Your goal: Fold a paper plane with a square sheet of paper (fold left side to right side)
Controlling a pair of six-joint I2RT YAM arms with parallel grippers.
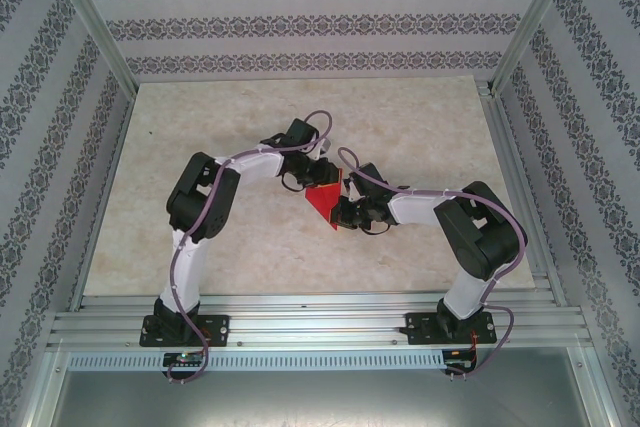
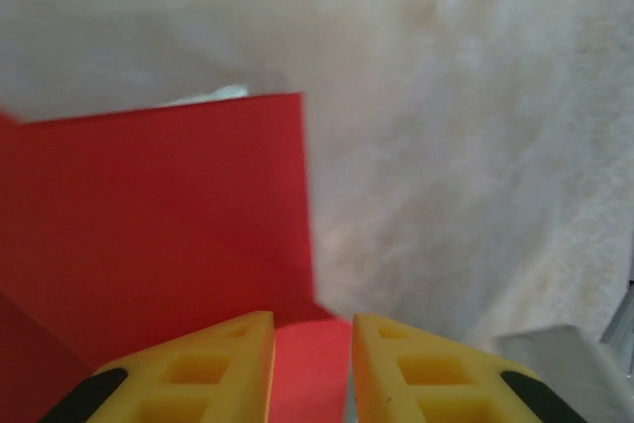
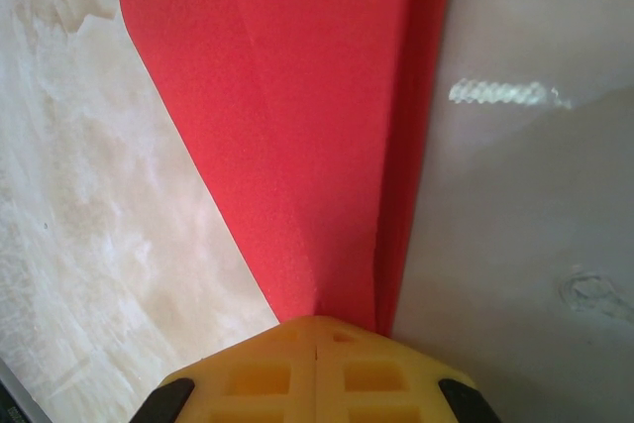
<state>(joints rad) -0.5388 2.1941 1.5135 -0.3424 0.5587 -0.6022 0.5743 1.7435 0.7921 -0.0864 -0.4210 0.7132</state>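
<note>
The red paper (image 3: pixel 307 126) is seen at the middle of the table (image 1: pixel 200 147), between the arms. It is already creased into a layered, tapering shape, so the early folds are judged done and the slim dart not yet formed. It is pinched in the closed right gripper (image 3: pixel 315 329); the left gripper (image 2: pixel 312 326) is seen with jaws narrowly apart at a flap, and contact cannot be made out. The paper's outline is partly masked by the wrists from above and cut off in both close views.

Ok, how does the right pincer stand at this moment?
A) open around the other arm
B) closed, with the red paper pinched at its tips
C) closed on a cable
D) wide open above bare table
B: in the right wrist view the right pincer has its yellow fingers meeting with no gap, and the folded red paper runs out from between their tips.
</note>
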